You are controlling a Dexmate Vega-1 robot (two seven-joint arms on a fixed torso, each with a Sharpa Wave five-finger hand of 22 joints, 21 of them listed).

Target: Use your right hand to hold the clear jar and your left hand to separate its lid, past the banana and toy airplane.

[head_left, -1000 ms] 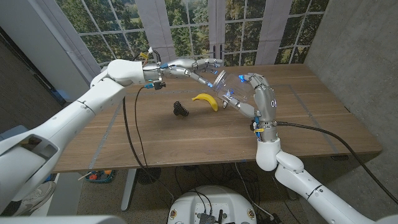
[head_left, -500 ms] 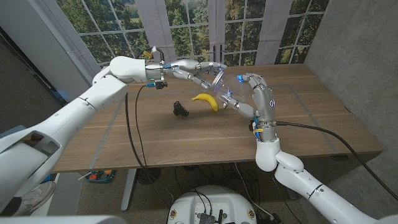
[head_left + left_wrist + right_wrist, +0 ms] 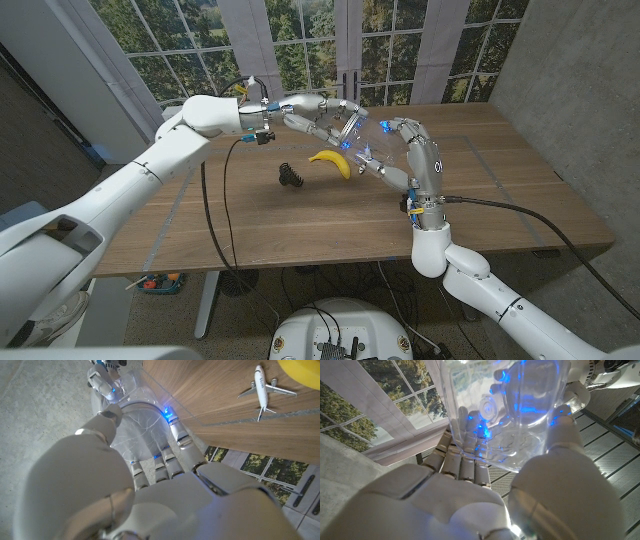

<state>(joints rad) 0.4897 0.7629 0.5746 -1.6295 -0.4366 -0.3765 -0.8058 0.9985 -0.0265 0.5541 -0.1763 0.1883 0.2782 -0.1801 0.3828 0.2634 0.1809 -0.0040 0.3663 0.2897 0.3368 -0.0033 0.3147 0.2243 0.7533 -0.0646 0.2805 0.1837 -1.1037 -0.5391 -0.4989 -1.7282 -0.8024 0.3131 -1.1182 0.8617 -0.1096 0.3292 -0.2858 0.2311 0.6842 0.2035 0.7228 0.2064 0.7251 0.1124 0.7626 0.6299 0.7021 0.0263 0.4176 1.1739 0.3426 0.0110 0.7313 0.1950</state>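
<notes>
On the wooden tabletop [image 3: 300, 215], a black coiled object [image 3: 290, 175] lies nearest, with the banana [image 3: 331, 161] just beyond it. Above the tabletop past them, the right hand [image 3: 392, 150] wraps its fingers around the clear jar [image 3: 368, 143], which is held tilted in the air. The left hand [image 3: 322, 118] reaches in from the left, its fingers curled over the lid [image 3: 134, 430] at the jar's upper end.
</notes>
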